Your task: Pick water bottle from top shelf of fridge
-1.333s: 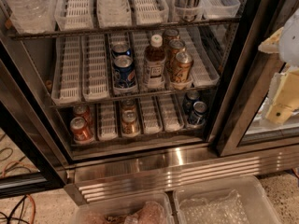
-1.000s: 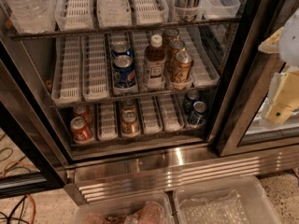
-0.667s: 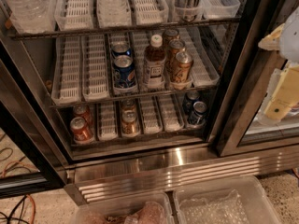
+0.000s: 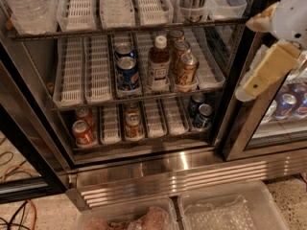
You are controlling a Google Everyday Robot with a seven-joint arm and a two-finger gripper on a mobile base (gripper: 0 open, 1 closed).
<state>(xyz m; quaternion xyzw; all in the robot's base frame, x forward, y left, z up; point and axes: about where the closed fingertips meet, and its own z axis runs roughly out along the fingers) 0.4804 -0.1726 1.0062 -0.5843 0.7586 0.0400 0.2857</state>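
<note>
The gripper (image 4: pixel 263 61) is hovering at the right beside the fridge (image 4: pixel 240 104) door frame, wide open, while the water bottle (image 4: pixel 25 6) is standing upright far to its left on the top shelf (image 4: pixel 144 28).

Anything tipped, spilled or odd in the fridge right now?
Nothing stands out. Cans stand upright in their lanes, no spills; the water bottle sits at the left of the top shelf. End effector hangs at right, before the door frame.
</note>
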